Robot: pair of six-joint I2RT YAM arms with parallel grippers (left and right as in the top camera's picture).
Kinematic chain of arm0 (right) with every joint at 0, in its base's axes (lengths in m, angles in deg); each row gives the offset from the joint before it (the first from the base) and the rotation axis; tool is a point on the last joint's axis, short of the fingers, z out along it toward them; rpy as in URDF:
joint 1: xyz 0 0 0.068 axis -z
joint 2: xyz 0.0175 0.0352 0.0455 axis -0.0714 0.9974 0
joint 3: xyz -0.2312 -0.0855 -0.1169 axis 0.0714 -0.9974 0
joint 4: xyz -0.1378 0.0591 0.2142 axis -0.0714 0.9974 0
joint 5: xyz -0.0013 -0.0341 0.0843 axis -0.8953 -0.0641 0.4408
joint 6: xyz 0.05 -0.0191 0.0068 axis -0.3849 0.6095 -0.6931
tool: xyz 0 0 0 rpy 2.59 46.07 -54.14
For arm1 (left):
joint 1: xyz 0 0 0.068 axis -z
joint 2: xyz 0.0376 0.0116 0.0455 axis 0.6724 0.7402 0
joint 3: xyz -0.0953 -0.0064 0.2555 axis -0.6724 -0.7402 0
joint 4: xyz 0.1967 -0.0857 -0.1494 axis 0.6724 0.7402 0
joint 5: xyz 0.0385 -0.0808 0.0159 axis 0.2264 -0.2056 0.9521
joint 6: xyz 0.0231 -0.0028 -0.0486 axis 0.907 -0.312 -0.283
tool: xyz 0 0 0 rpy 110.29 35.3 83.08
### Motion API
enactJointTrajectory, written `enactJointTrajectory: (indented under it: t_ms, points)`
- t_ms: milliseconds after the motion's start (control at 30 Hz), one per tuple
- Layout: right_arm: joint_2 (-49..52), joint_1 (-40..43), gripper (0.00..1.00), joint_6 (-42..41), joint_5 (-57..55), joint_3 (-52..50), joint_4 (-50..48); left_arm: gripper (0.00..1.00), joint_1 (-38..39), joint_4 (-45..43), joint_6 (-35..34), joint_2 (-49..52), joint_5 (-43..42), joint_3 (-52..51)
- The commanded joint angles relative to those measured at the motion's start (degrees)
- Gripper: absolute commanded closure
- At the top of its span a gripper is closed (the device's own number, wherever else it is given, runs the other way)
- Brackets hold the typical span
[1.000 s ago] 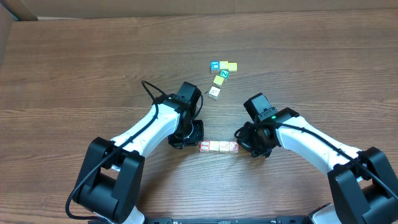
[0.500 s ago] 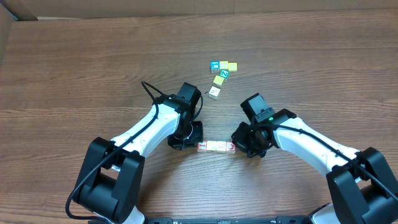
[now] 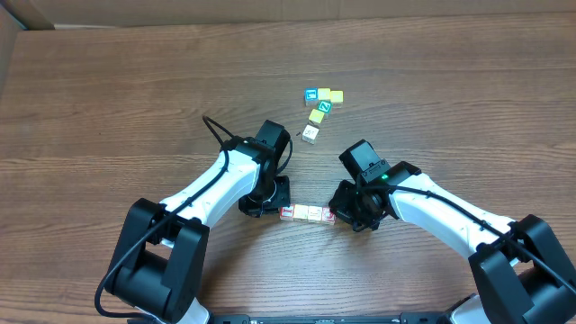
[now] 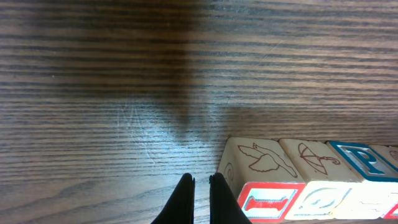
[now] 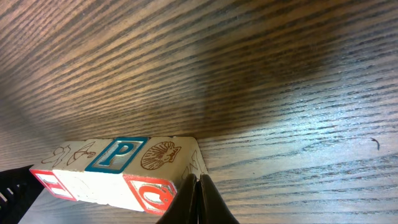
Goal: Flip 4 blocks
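Observation:
Four small wooden blocks (image 3: 309, 213) lie side by side in one row on the table, between my two grippers. In the overhead view the end cubes show red print and the middle two look pale. My left gripper (image 3: 275, 207) is shut, its tips (image 4: 201, 186) on the wood beside the row's left end block (image 4: 264, 163), which has a bird on top and a red face. My right gripper (image 3: 340, 214) is shut too, its tips (image 5: 198, 186) against the right end block (image 5: 160, 157), which has a shell on top and a red letter.
A loose cluster of other cubes sits farther back: a blue-printed one (image 3: 310, 94), a yellow one (image 3: 336, 94), a green-printed one (image 3: 324, 106), a yellowish one (image 3: 316, 116) and a cream one (image 3: 310, 133). A cardboard edge (image 3: 270, 11) runs along the back.
The right gripper has slid left and the row of blocks has shifted left with it. The left gripper has drawn back left a little, staying at the row's end.

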Motion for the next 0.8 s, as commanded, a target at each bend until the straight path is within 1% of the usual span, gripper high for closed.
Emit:
enactJointTrajectory:
  t_ms: [0, 300, 667, 767]
  points:
    - [0.28, -0.35, 0.96, -0.31, -0.15, -0.35, -0.61, 0.96, 0.26, 0.28, 0.07, 0.46, 1.03, -0.68]
    - [0.28, -0.35, 0.96, -0.26, -0.15, -0.35, -4.42, 0.96, 0.26, 0.81, 0.04, 0.46, 1.03, -0.68]
    - [0.28, -0.33, 0.96, 0.39, -0.22, -0.35, -4.48, 0.96, -0.09, 1.11, 0.07, 0.42, 1.07, -0.57]
    - [0.22, 0.35, 0.96, 2.99, -0.15, 0.07, -4.07, 0.96, -1.68, 2.56, 0.11, 0.26, 1.29, 0.83]
